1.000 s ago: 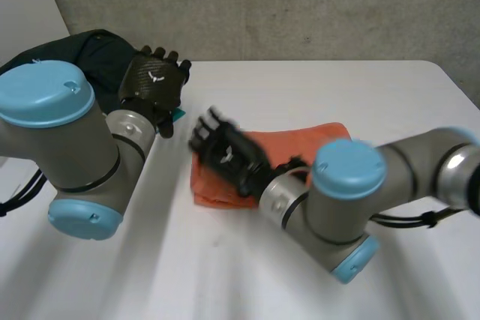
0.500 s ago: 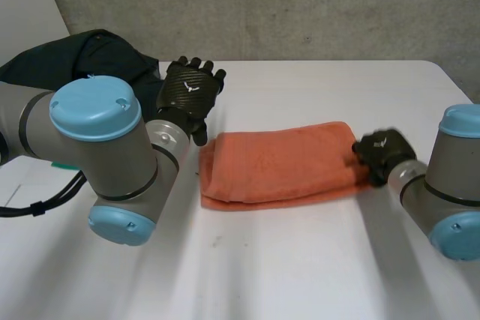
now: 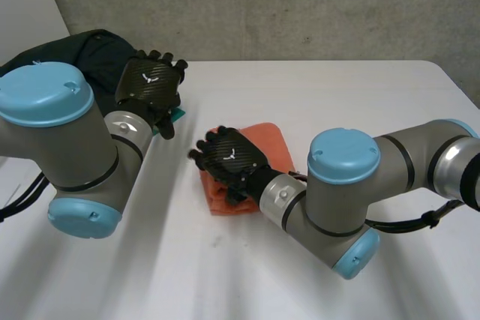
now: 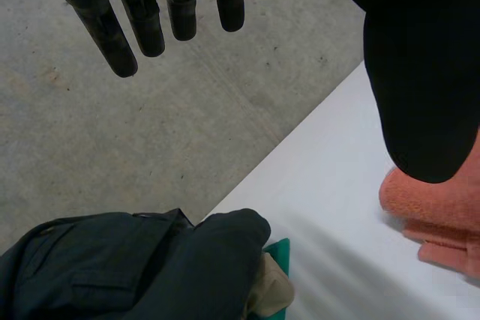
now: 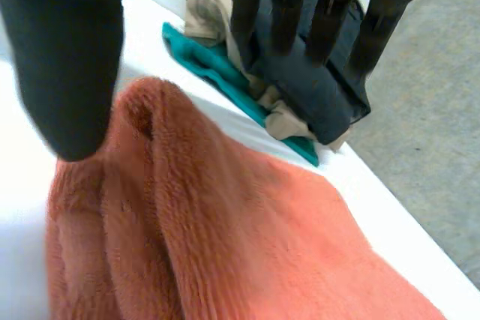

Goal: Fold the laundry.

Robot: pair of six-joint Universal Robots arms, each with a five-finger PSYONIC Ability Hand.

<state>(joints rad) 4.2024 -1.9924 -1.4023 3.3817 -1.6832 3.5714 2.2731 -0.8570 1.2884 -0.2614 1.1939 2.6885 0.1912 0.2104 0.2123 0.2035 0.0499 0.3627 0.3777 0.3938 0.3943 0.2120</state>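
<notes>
Head view: the folded orange towel lies on the white counter, near its middle. The right robot hand is over the towel's end nearest the left arm, back of the hand up, covering much of the cloth. In the right wrist view its fingers run straight and spread, and the thumb is held well apart from them. The towel's thick folded layers lie under the palm. Nothing is pinched, and whether the palm touches the cloth cannot be told.

The left robot hand is well apart from the towel, toward the counter's rear corner, raised in front of a heap of dark clothing. Its fingers are straight and slightly spread, with the thumb apart, and it holds nothing. A teal cloth and a beige cloth poke out from under the dark heap on the side facing the towel. Bare counter lies between the heap and the towel.
</notes>
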